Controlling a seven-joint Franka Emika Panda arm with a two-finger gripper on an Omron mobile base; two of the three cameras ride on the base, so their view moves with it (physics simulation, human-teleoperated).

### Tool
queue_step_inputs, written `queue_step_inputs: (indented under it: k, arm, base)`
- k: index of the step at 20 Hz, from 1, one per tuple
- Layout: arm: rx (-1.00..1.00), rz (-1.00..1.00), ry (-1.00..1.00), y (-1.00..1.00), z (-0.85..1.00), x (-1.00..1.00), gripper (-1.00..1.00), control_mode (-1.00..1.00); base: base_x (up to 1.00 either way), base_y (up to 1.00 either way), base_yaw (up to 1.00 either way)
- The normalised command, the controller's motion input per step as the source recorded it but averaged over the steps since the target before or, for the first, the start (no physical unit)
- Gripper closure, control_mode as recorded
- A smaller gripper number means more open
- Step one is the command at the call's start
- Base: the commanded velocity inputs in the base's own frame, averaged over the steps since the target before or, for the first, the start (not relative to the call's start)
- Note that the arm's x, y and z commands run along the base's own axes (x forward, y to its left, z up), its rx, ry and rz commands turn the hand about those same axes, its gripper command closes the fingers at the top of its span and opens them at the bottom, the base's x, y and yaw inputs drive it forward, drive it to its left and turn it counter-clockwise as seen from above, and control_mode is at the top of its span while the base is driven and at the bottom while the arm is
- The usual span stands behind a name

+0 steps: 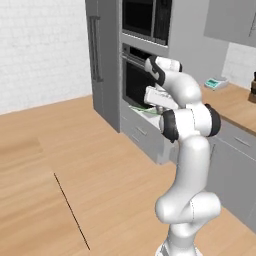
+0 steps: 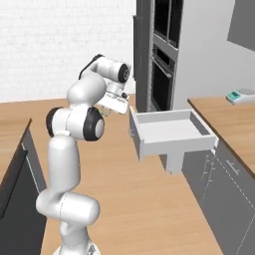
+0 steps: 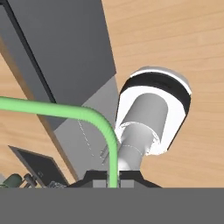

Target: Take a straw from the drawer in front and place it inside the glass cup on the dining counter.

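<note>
With the thin bright green bent straw [image 3: 65, 110] pinched in my gripper [image 3: 113, 175] at bottom centre, I judge only carrying it to the cup remains.

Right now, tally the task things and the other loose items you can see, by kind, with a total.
Green straw, pinched in the tool: 1
Open grey drawer: 1
Small scale on the wooden counter: 1
Dark object on the same counter: 1
Total: 4

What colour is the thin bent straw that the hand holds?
Bright green. The thin bent straw shows best in the hand view, rising from between the tips of the hand.
</note>
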Motion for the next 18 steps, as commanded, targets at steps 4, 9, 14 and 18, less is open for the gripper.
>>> queue_step_inputs:
  k: [4, 9, 14, 18]
  arm:
    - [0.00, 0.00, 0.00, 0.00, 0.00, 0.00, 1.00, 1.00]
    - [0.00, 0.00, 0.00, 0.00, 0.00, 0.00, 1.00, 1.00]
    - [0.00, 0.00, 0.00, 0.00, 0.00, 0.00, 1.00, 1.00]
    - [0.00, 0.00, 0.00, 0.00, 0.00, 0.00, 1.00, 1.00]
  base:
    - [1.00, 0.74, 0.10]
    - [1.00, 0.53, 0.11]
    - [1.00, 0.09, 0.13]
    - [1.00, 0.00, 0.16]
